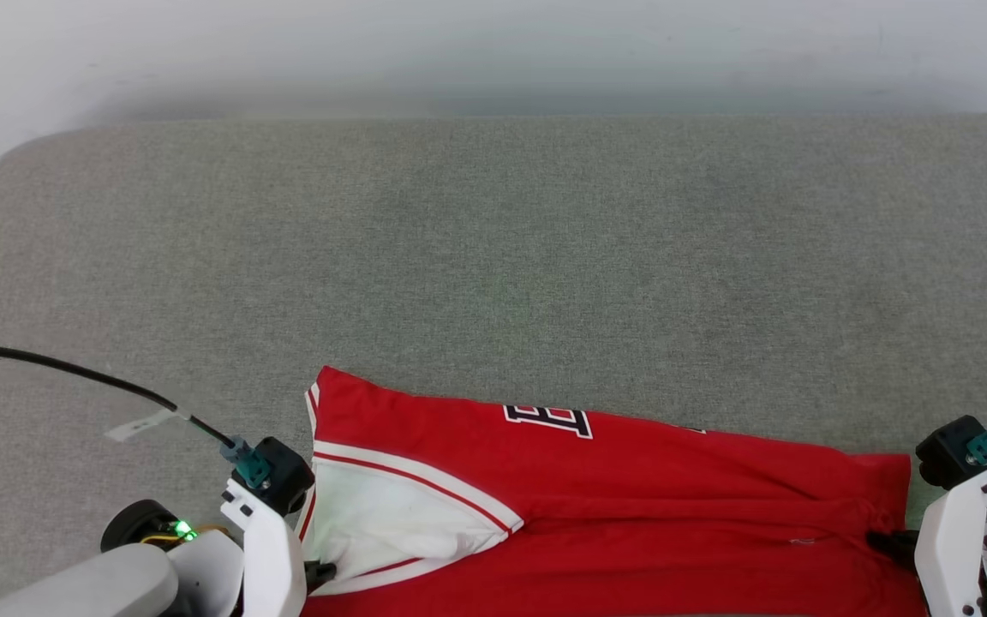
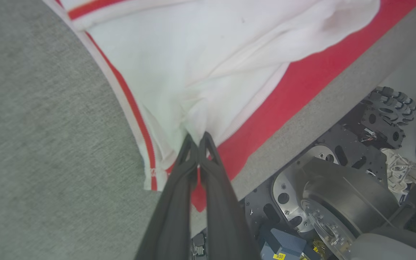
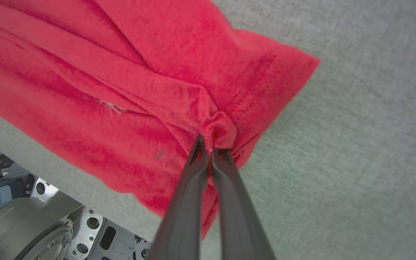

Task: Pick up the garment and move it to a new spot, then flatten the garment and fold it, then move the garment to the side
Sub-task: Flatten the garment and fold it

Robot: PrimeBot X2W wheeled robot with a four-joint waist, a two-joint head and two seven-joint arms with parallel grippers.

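At the near edge of the table, the left fingers (image 2: pixel 198 144) are squeezed shut on a gather of white sleeve (image 2: pixel 211 54), just inside its red-and-white striped trim. The right fingers (image 3: pixel 209 151) are clamped the same way on a bunched knot of red cloth near the corner of the hem. Between the two grips the shirt (image 1: pixel 631 506) lies stretched sideways along the front of the grey table (image 1: pixel 493 240), sleeve end towards the robot's left and hem end towards its right, with its near side stopping just short of the table's front edge.

By my reckoning the pick-up is done and the work is somewhere in the flatten-and-fold stage. The cloth is pulled fairly straight, though creases run along it, and the black-and-white lettering (image 1: pixel 547 420) is cut off at the far edge — which suggests the body is already doubled over lengthwise. What I'd count as left: letting go, any further fold, and shifting the bundle off to the side — most of the table beyond it is bare.
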